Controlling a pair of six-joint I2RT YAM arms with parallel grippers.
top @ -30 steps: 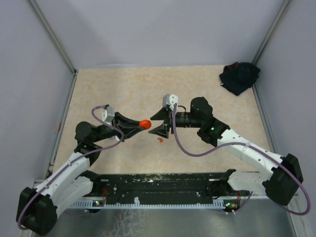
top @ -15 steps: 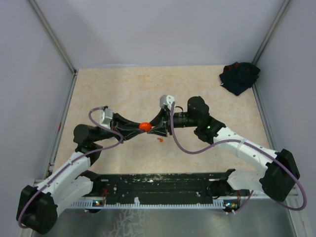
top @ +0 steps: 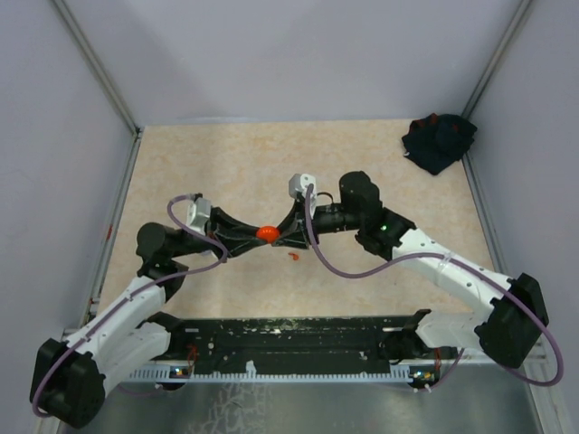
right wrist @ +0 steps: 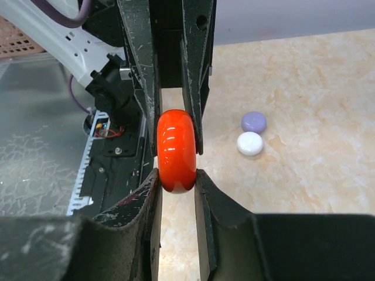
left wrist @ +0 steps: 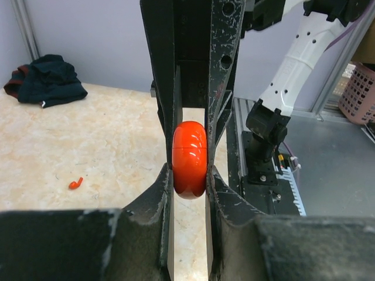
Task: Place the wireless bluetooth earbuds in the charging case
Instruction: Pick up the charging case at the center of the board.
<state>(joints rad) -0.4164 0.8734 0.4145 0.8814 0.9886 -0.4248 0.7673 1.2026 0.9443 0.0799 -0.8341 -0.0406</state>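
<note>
I have my left fingers [left wrist: 157, 196] and right fingers [right wrist: 147, 196] both clamped on the closed orange-red charging case [top: 266, 232] above the surface [top: 226, 163], a red earbud [top: 292, 257] lying loose nearby, so I judge prying the lid open comes next.

The left arm [top: 127, 309] and right arm [top: 452, 271] have white shells on their long links, black joints and bases, each trailing a looping purple cable [top: 331, 268]. Their black gripper fingers [left wrist: 146, 205] are scuffed grey with scratches.
</note>
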